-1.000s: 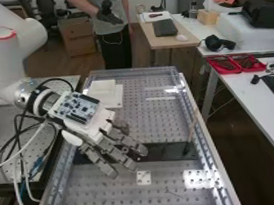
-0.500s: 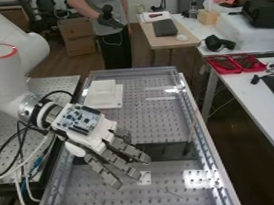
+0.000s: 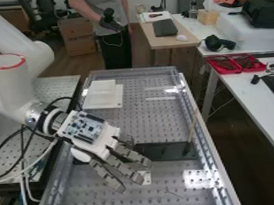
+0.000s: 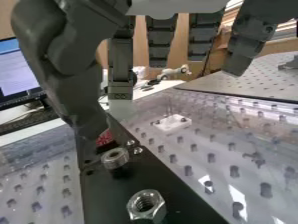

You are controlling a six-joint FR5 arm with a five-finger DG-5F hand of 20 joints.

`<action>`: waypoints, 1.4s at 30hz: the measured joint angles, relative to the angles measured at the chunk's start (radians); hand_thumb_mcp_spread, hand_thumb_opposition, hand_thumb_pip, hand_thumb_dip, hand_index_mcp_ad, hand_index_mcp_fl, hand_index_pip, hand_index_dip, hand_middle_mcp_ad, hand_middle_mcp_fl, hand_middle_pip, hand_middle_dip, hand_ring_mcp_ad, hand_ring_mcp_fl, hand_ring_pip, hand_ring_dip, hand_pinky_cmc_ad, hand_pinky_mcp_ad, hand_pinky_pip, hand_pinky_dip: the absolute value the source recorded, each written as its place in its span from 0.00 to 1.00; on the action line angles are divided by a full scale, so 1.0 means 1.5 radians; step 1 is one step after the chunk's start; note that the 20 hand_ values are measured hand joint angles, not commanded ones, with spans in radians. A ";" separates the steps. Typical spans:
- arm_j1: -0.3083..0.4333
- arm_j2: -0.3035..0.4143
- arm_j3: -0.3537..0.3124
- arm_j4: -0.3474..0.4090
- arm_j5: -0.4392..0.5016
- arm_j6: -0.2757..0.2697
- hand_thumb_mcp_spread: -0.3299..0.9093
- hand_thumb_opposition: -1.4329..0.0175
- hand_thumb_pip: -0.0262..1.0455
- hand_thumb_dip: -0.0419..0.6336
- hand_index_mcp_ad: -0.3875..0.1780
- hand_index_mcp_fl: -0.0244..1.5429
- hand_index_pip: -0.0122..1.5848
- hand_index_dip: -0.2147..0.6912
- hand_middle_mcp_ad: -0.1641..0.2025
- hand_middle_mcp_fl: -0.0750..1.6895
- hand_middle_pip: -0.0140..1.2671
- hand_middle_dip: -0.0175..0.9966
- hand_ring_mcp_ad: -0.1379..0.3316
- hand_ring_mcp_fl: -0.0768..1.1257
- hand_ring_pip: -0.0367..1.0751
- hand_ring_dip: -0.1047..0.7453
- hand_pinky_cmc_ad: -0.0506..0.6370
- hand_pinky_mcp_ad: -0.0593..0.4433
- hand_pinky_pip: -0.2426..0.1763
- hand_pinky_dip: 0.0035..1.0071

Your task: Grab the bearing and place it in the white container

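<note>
Showing near the bearing (image 4: 116,162), a red patch (image 4: 104,137) bears illegible marks

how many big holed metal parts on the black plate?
2, both in the wrist view: a round ring, seen just beyond the thumb's tip, and a hex nut, set apart from it. The robot hand may hide more.
</note>
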 joint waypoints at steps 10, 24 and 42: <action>0.010 -0.013 0.001 -0.005 0.014 0.016 0.57 0.43 0.70 0.41 0.40 0.01 0.94 0.47 0.54 0.04 0.11 0.25 0.64 0.06 0.10 0.24 0.65 0.73 0.29 0.30; 0.018 -0.015 0.001 -0.008 0.025 0.012 0.55 0.44 0.70 0.41 0.40 0.01 0.91 0.45 0.54 0.04 0.11 0.25 0.64 0.06 0.11 0.24 0.65 0.73 0.29 0.34; 0.029 -0.019 -0.037 0.080 0.045 -0.026 0.55 0.44 0.70 0.41 0.40 0.01 0.91 0.43 0.54 0.04 0.11 0.25 0.64 0.06 0.13 0.24 0.65 0.73 0.29 0.36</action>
